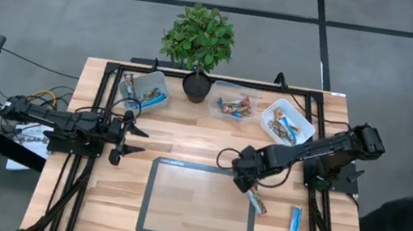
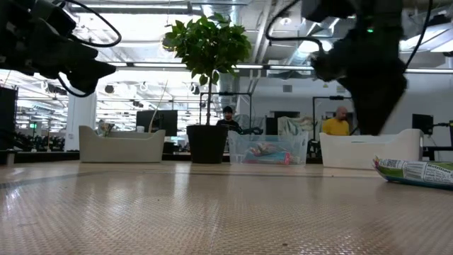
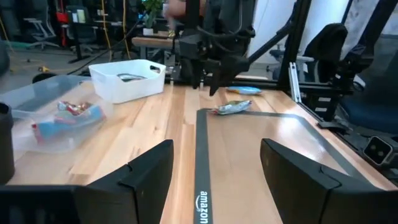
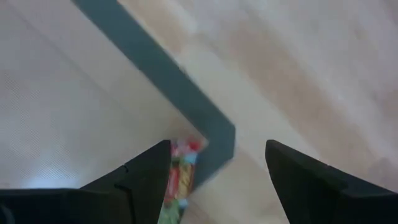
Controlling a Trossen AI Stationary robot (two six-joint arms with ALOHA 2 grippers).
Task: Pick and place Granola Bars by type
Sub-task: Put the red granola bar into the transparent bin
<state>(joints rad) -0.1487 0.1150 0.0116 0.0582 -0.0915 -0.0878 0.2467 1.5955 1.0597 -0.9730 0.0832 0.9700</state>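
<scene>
A multicoloured red-and-green granola bar (image 1: 258,202) lies flat across the right edge of the dark-framed mat (image 1: 199,204). It shows too in the right wrist view as the bar (image 4: 179,180) and in the low view as the bar (image 2: 415,170). A blue bar (image 1: 294,224) lies on the wood to the mat's right. My right gripper (image 1: 248,181) points down, open, above the mat's far right corner (image 4: 217,138), with the multicoloured bar below, beside one finger and apart from it. My left gripper (image 1: 142,142) is open and level at the table's left, holding nothing.
Along the far edge stand a white tub (image 1: 149,90) with blue bars, a clear tub (image 1: 234,106) with mixed bars, and a second white tub (image 1: 287,123) with bars. A potted plant (image 1: 200,49) stands between the first two. People show in the room behind.
</scene>
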